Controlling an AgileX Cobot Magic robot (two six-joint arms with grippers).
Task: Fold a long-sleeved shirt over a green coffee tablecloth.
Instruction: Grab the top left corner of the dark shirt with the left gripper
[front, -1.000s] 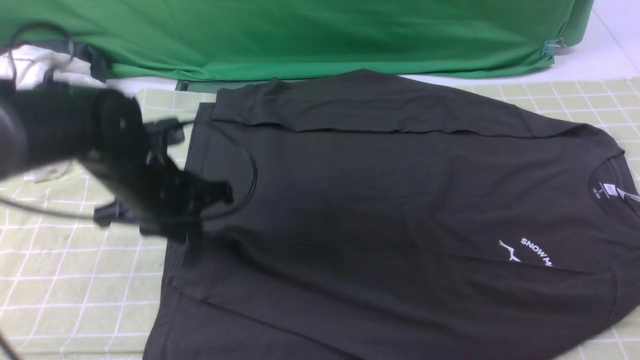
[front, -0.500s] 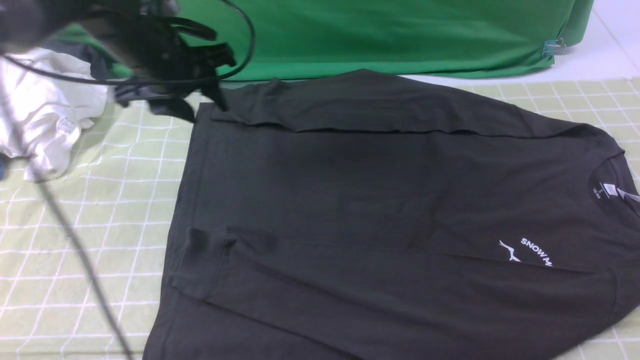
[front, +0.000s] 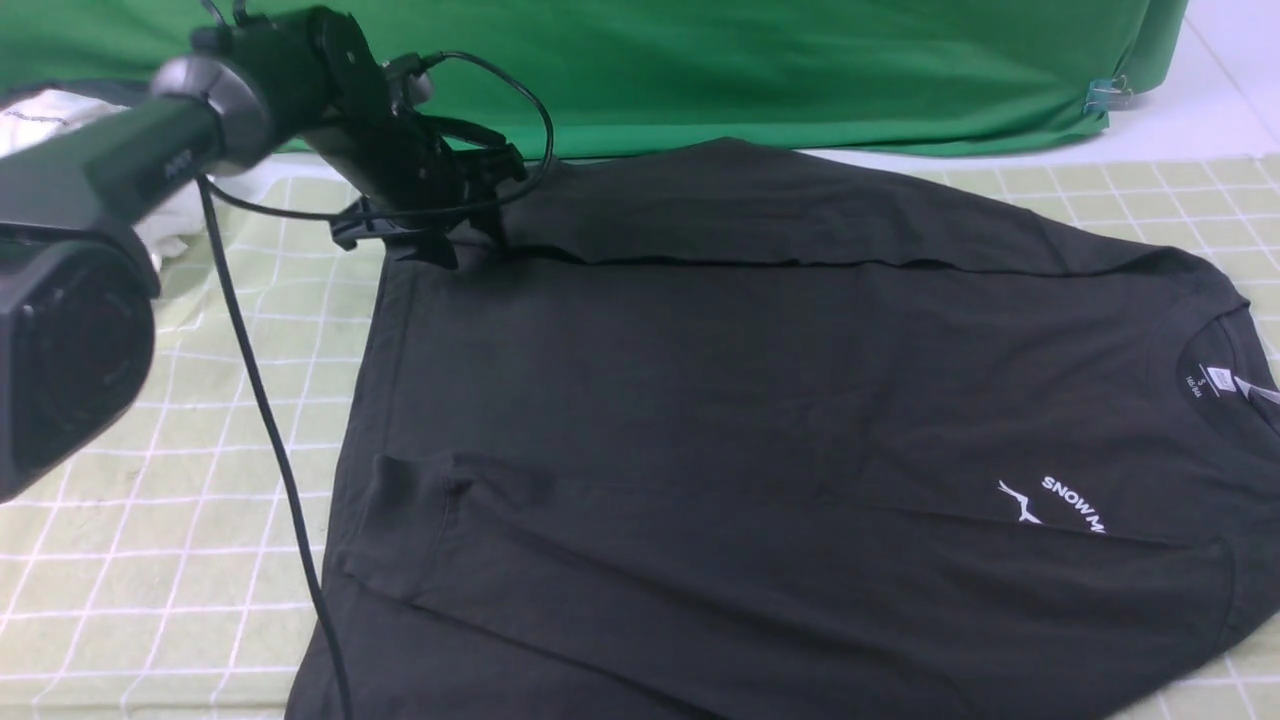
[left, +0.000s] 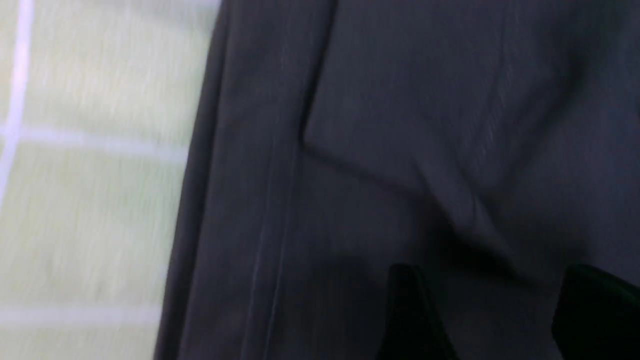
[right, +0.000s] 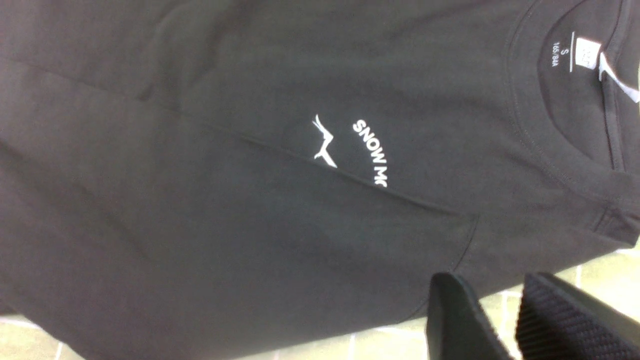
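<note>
White garment (front: 50, 108) is seen at far left, mostly hidden behind left arm (front: 110, 165). Left gripper (front: 455, 215) is held over the far left corner of the long-sleeved shirt (front: 760, 400), where the folded far sleeve (front: 760, 215) ends near the hem. In the left wrist view its fingers (left: 407, 315) are seen parted, with only dark fabric showing in the gap and nothing clamped; contact with the fabric cannot be told. A black cable (front: 265, 420) is hung down from the arm across the green coffee tablecloth (front: 150, 520). The shirt is spread flat on the tablecloth, hem to the left, round neck to the right, with both sleeves folded in over the body. The white print (front: 1050, 500) is partly covered by the near sleeve fold. Plain green cloth (front: 760, 70) is draped behind, with a clip (front: 1105, 95) at its right end. Right gripper (right: 512, 325) is shown only in its wrist view, off the shirt's shoulder edge, jaws slightly parted and nothing held
</note>
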